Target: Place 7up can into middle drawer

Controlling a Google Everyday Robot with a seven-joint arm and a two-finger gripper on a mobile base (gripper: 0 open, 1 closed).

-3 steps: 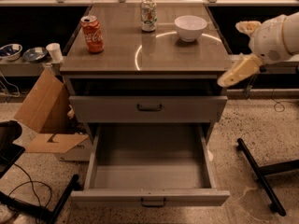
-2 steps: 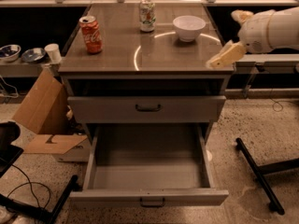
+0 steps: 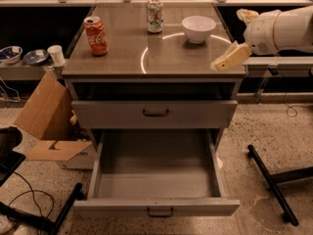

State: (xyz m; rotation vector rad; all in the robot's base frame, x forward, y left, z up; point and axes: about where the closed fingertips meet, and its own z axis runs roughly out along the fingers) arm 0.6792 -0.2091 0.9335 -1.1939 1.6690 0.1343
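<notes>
The 7up can stands upright at the back middle of the cabinet top, silvery with green printing. The middle drawer is pulled wide open at the bottom of the cabinet, and its grey inside holds nothing. My gripper hovers at the right edge of the cabinet top, right of the white bowl and well right of the can. Its beige fingers are spread apart and hold nothing.
A red-orange cola can stands at the left of the top. A white bowl sits right of the 7up can. The drawer front above is shut. A cardboard box lies on the floor at the left, and a black stand leg at the right.
My gripper has moved a little left at about the same height, near the top's right edge. Cans, bowl and drawers have not moved.
</notes>
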